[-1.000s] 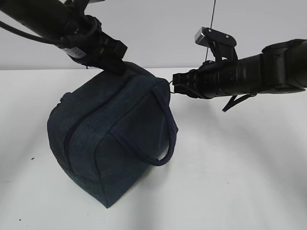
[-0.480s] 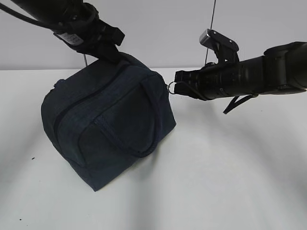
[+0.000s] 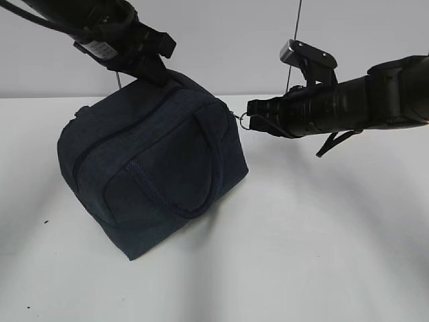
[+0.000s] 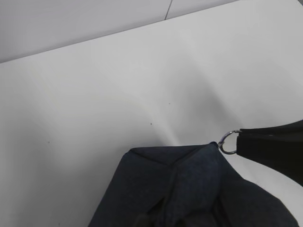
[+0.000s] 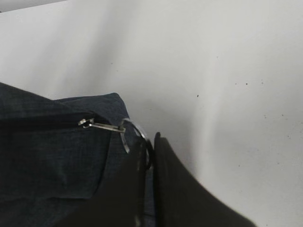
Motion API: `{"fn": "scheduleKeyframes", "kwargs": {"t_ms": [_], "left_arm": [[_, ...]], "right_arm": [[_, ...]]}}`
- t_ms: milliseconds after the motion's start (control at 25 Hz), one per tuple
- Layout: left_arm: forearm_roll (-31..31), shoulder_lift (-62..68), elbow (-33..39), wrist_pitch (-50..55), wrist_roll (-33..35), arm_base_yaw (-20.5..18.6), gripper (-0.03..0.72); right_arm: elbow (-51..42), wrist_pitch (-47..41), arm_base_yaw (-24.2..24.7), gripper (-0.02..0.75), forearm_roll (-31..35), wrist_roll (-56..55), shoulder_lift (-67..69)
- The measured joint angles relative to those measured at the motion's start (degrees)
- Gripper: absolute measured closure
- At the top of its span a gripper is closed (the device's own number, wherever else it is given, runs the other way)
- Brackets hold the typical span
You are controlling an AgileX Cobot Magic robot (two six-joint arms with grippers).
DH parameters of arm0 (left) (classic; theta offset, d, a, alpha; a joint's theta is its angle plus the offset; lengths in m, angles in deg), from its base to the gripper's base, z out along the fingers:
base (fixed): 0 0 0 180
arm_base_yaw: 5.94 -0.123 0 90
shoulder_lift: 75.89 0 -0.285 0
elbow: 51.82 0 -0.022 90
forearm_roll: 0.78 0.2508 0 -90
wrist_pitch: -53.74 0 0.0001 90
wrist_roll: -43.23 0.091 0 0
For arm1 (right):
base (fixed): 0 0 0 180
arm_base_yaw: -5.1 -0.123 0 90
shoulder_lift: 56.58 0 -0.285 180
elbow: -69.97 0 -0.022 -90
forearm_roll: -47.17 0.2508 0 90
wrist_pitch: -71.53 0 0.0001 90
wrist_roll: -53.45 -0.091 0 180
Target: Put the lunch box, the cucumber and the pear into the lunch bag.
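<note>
1. The counter (image 3: 322,255) is the largest surface: flat, matte white, with a few tiny dark specks, and it carries the bag on its left half.
2. The lunch bag (image 3: 154,174) is a boxy block of dark navy woven fabric with a fine textured weave. It sits tilted, one lower corner pressed to the counter and its top tipped up toward the left arm. A zipper line curves across its upper face, and the panels meet in soft, rounded seams.
3. A looped strap handle (image 3: 177,201) of the same navy fabric, thick and rope-like, hangs in a curve against the bag's front face.
4. The left end effector (image 3: 151,60), black and blocky, sits at the bag's raised top edge. In the left wrist view bunched bag fabric shows at the lower edge but its fingers do not, so I cannot tell how they stand or whether they pinch the cloth.
5. The right end effector (image 3: 249,121), a dark, slim cylindrical assembly, reaches in level with the bag's upper right corner. Its black fingers (image 5: 165,184) are pressed together, gripping the ring pull.
6. The ring pull (image 5: 135,135) is a thin, shiny silver metal loop, joined to a small silver slider tab pulled out straight from the bag's corner, just beside the fabric edge.
</note>
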Motion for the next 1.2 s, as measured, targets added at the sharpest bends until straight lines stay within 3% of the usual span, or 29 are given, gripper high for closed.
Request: {"fn": "scheduleKeyframes", "kwargs": {"t_ms": [80,160,280,320,400,520,680,800,1000,1080,1200], "left_arm": [[0.9,0.0,-0.27,-0.28,-0.04,-0.05,0.609],[2.45,-0.34,-0.71,-1.13,-0.23,-0.7,0.502],[3.72,-1.09,-1.27,-0.54,-0.3,-1.17,0.323],[4.0,-1.21,-1.27,0.62,-0.35,-1.17,0.291],[4.64,-1.37,-1.27,3.5,-0.33,-1.17,0.263],[7.07,-1.93,-1.27,8.6,-1.11,-1.17,0.253],[18.08,-4.89,-1.27,12.45,-9.83,-0.45,0.301],[24.56,-7.36,-1.27,13.86,-15.28,-0.41,0.347],[24.45,-10.8,-1.27,15.88,-16.98,-0.46,0.371],[22.64,-12.5,-0.98,16.78,-17.12,-0.46,0.372],[20.12,-16.95,3.12,16.67,-17.46,-0.29,0.372]], "right_arm": [[0.37,-0.23,0.45,0.699,-0.62,0.91,0.0],[1.17,-0.4,1.58,0.615,-1.32,1.91,0.42],[3.52,-3.51,2.21,0.366,-1.53,2.49,0.5],[4.1,-4.65,2.21,0.316,-1.56,2.65,0.5],[4.72,-6.96,2.21,0.216,-2.73,2.68,-0.41],[4.8,-9.15,2.21,0.192,-8.69,0.28,-2.96],[4.8,-11.22,2.21,0.192,-28.68,-17.02,-9.26],[4.8,-15.49,2.21,0.2,-48.71,-39.17,-14.91],[4.8,-30.23,2.21,0.246,-82.51,-73.11,-21.17],[4.56,-37.13,2.21,0.266,-90.64,-79.6,-23.71],[2.74,-41.92,2.21,0.28,-95.66,-82.85,-28.9]]}}
